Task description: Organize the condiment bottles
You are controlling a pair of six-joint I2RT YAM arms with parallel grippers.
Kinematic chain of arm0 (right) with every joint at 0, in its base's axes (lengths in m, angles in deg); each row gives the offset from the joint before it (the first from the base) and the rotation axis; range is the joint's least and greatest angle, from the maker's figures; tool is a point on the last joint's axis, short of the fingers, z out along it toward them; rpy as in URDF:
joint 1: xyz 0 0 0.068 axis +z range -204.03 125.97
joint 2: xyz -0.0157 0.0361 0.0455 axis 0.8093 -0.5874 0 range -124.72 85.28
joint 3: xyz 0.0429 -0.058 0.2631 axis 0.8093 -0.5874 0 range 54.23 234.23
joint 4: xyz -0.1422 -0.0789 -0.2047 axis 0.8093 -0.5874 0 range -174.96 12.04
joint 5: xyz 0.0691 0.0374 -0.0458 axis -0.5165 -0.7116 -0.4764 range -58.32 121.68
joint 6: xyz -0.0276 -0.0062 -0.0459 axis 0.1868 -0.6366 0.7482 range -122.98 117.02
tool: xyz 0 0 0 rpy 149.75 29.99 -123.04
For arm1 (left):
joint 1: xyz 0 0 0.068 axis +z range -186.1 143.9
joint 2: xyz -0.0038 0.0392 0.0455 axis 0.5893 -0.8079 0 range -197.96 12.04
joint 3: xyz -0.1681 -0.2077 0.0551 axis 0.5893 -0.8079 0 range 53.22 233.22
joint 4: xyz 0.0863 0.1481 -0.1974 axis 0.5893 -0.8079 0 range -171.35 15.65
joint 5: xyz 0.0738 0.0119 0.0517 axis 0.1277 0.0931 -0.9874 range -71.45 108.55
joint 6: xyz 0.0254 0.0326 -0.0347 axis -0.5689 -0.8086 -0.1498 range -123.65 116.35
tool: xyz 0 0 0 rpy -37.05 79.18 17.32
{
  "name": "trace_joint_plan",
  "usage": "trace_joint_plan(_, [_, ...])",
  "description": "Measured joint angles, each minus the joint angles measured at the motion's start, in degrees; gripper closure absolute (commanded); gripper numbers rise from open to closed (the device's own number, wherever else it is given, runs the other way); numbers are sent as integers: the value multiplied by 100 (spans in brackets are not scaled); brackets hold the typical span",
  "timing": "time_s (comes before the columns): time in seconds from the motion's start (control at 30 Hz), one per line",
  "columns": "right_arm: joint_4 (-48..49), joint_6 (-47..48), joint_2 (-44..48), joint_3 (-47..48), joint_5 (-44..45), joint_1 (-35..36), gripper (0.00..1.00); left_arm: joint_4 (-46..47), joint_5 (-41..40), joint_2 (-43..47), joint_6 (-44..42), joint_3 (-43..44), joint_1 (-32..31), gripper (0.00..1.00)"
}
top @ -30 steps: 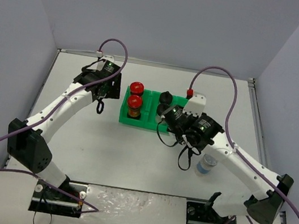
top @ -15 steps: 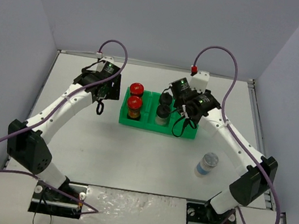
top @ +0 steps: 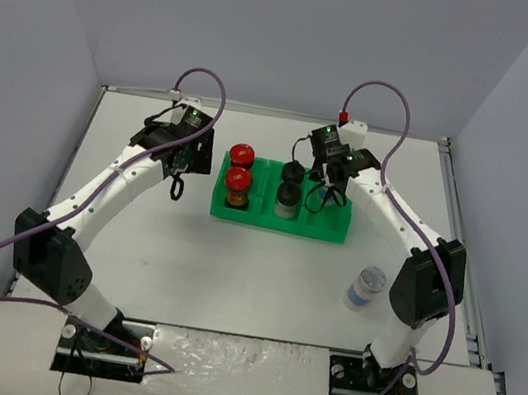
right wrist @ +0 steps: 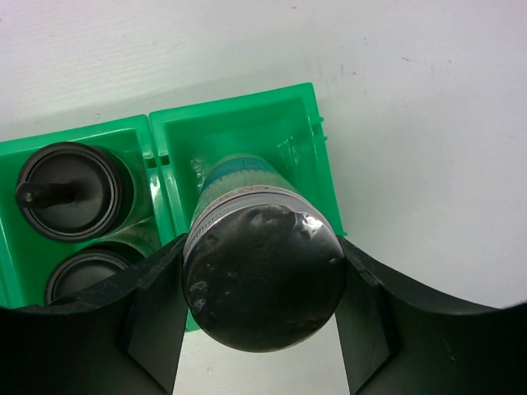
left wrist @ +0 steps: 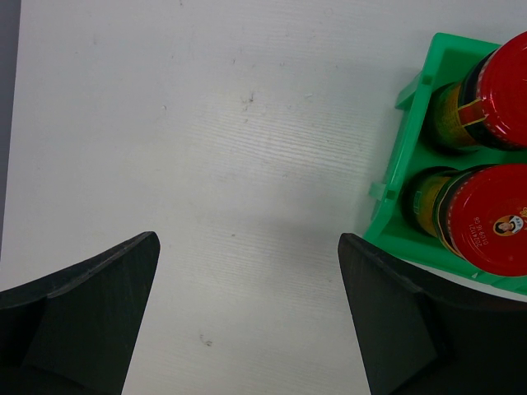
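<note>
A green tray (top: 241,216) holds two red-capped jars (top: 242,154) (top: 237,186) in its left compartment and two black-capped jars (top: 294,171) (top: 287,197) in the middle one. My right gripper (top: 330,186) is shut on a silver-capped, blue-labelled jar (right wrist: 263,288). It holds the jar tilted over the tray's right compartment (right wrist: 247,111). The second silver-capped jar (top: 365,288) stands on the table right of the tray, near the right arm. My left gripper (top: 177,183) is open and empty over bare table left of the tray; in its wrist view (left wrist: 247,243) the red caps (left wrist: 490,218) lie to the right.
The white table is enclosed by grey walls at the back and on both sides. The right arm's forearm (top: 401,226) reaches over the table right of the tray, behind the loose jar. The arm bases sit at the near edge.
</note>
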Motion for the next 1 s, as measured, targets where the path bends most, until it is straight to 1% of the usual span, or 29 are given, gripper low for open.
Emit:
trace_joint_plan(0.2, [244, 62, -304, 0, -218, -183, 100, -6, -1, 0, 0, 0, 0, 12])
trace_joint_plan(0.47, [475, 149, -720, 0, -387, -259, 100, -42, -45, 0, -4, 0, 0, 12])
trace_joint_plan(0.77, [669, 180, -806, 0, -414, -277, 100, -97, -86, 31, -9, 0, 0, 12])
trace_joint_plan(0.93, [699, 180, -808, 0, -414, -322, 98, -116, -86, 33, -10, 0, 0, 12])
trace_joint_plan(1.0, [704, 177, -812, -1, -412, -343, 93, -128, -86, 33, -12, 0, 0, 12])
